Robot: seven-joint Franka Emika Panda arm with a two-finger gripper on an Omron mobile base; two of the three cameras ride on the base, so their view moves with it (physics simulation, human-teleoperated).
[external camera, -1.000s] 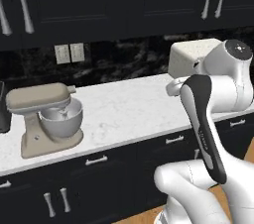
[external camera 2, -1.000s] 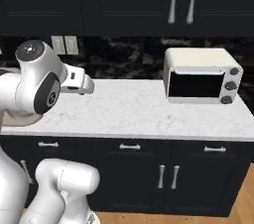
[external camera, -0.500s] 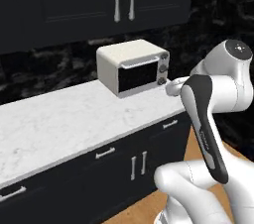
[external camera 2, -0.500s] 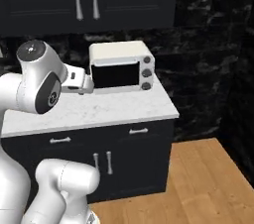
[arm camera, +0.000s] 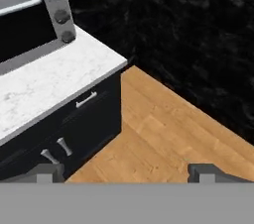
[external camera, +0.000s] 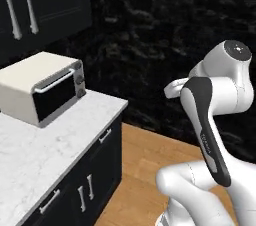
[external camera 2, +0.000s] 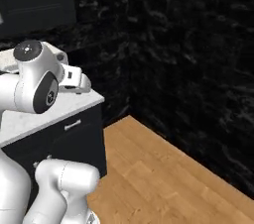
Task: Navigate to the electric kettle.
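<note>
None of the counter I can see from here carries the electric kettle, so I cannot tell where it stands. That is the main risk as I judge it: the base faces the end of the white marble-patterned countertop (external camera: 60, 140) and a stretch of rough black stone wall (external camera 2: 188, 59), and heading on this way could take it toward the wall or along the bare wooden plank floor (external camera 2: 163, 173), away from any appliance. A folded white robot arm with dark joints (external camera: 215, 120) sticks out ahead of the base, and I would worry about it clipping the counter's corner if the base swings close.

The gripper (arm camera: 126, 171) looks out over the floor; its two dark fingertips (arm camera: 47, 171) sit well apart at the bottom of the hand view, spread wide, with nothing between them.

On the countertop, back from its front edge and near its end corner, rests a cream boxy toaster oven with a dark glass door and round knobs (external camera: 42, 87). Below run dark cabinet doors with silver handles (external camera: 85, 190), and a black upper cabinet with long silver pulls (external camera: 45, 0) hangs above.
</note>
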